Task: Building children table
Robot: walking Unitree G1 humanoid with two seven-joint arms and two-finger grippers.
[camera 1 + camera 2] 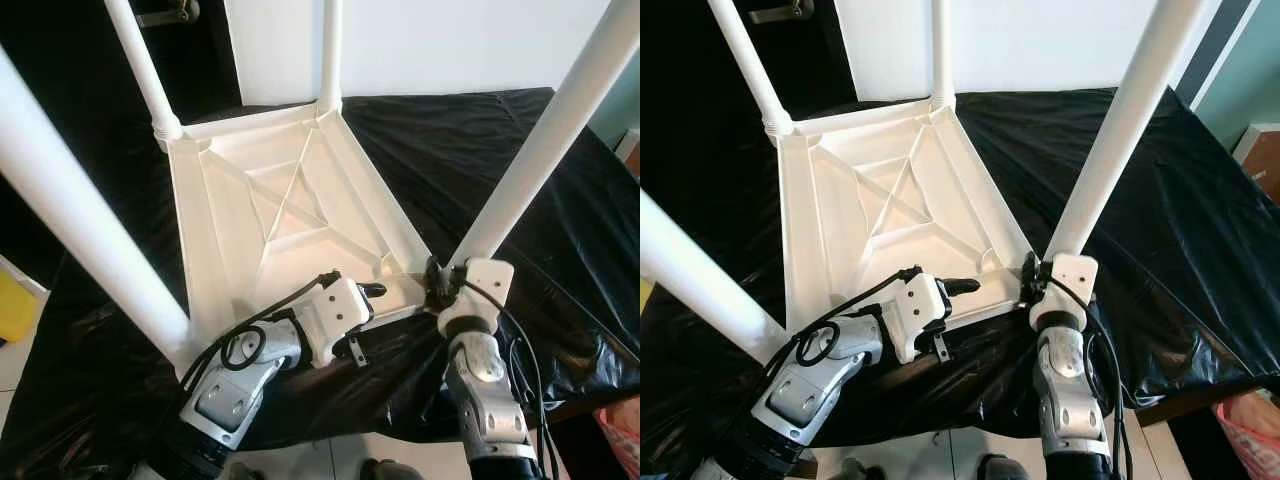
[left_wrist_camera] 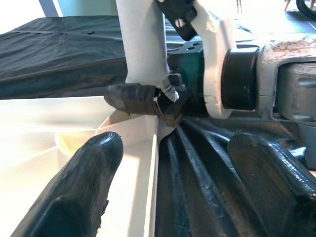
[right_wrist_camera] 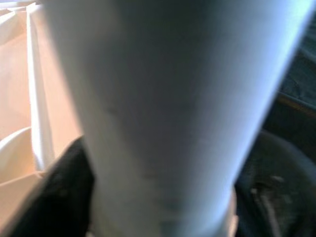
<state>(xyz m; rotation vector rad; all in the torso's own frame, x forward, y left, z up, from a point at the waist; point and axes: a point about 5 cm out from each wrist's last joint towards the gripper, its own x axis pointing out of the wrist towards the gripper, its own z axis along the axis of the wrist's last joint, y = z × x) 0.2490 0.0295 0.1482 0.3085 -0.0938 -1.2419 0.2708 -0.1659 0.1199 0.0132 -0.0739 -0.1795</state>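
I look down on the white table top [image 1: 290, 210], upside down on a black sheet [image 1: 560, 200], its ribbed underside up, with four white legs rising from its corners. At near left, one leg [image 1: 80, 230] stands unattended in its corner. My left gripper [image 1: 372, 291] lies low along the near rim, its fingers [image 2: 74, 192] spread and empty, one inside the rim and one outside, pointing toward the near-right corner. There my right gripper [image 1: 438, 277] pinches the base of the near-right leg [image 1: 550, 130], which stands upright like the other legs. My judgement: the right arm is the one on the work, and seating this leg calls for turning it about its long axis to screw it into the socket.
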